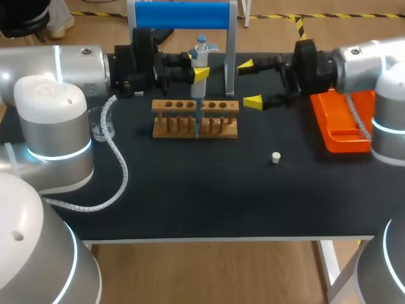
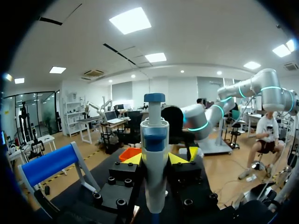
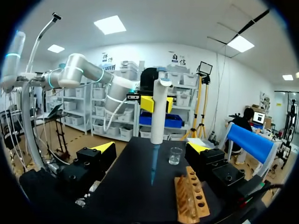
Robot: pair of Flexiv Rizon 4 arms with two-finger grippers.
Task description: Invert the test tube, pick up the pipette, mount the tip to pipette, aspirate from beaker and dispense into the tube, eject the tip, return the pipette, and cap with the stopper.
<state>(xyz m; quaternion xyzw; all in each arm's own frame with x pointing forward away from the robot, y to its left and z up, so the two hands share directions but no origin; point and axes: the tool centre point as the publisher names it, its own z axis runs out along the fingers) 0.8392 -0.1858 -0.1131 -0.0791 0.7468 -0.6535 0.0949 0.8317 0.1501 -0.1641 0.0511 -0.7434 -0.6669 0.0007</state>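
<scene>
Black table [image 1: 190, 202] carries the wooden rack [image 1: 218, 128] near its rear edge. Left gripper [image 1: 197, 73] clamps the pipette [image 1: 200, 60] upright, its blue tip [image 1: 198, 117] hanging clear of the rack, probably for handing over to the right gripper. Right gripper [image 1: 249, 83] hangs wide open beside the rack's right end. White stopper [image 1: 276, 158] lies nearer the front, ready for capping.
</scene>
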